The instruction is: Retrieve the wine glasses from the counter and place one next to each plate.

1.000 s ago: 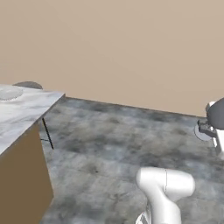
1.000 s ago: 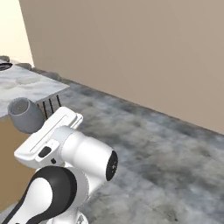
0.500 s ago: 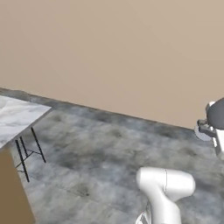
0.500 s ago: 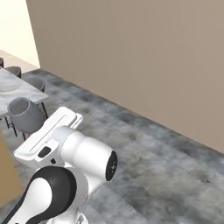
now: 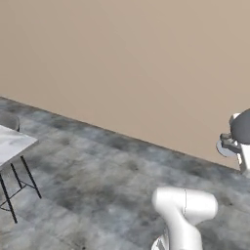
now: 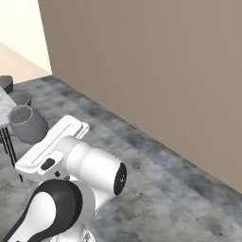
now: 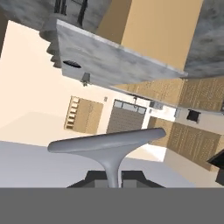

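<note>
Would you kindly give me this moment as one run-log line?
gripper: shut on wine glass stem | island: upside down in hand view, dark plate on it | base views: floor, beige wall

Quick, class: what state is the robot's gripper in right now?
Gripper: shut on the stem of a wine glass.

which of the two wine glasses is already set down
Neither that I can see; one glass is clamped by its stem in the pincer.
</note>
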### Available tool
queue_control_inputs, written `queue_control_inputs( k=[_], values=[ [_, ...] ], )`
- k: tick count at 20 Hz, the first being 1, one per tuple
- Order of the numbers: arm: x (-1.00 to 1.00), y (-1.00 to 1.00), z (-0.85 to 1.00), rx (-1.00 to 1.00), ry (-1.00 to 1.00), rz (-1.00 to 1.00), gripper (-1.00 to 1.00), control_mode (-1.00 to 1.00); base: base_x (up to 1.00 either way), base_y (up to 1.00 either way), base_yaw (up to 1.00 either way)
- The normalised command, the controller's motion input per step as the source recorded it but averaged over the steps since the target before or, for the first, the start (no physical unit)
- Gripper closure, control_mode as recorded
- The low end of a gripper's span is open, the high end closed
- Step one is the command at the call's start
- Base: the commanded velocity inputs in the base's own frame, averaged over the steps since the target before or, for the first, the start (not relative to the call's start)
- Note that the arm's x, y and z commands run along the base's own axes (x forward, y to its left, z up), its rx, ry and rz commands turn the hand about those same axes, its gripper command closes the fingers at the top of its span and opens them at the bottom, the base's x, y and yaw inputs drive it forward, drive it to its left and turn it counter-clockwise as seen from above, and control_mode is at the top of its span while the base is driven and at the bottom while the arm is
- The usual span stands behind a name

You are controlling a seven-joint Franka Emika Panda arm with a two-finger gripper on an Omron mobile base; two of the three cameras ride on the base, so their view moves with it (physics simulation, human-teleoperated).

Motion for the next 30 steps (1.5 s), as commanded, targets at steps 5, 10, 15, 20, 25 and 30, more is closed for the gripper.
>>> queue_control_inputs(
  k=[5,10,15,20,25,30],
  values=[
    [0.00,0.00,0.00,0.00,0.00,0.00,1.00,1.00,1.00,-1.00,0.29],
    [0.00,0.00,0.00,0.00,0.00,0.00,1.00,1.00,1.00,-1.00,0.30],
    [0.00,0.00,0.00,0.00,0.00,0.00,1.00,1.00,1.00,-1.00,0.32],
    [0.00,0.00,0.00,0.00,0.00,0.00,1.00,1.00,1.00,-0.93,0.47],
    [0.00,0.00,0.00,0.00,0.00,0.00,1.00,1.00,1.00,-0.74,0.60],
    [0.00,0.00,0.00,0.00,0.00,0.00,1.00,1.00,1.00,-0.59,0.66]
  ],
)
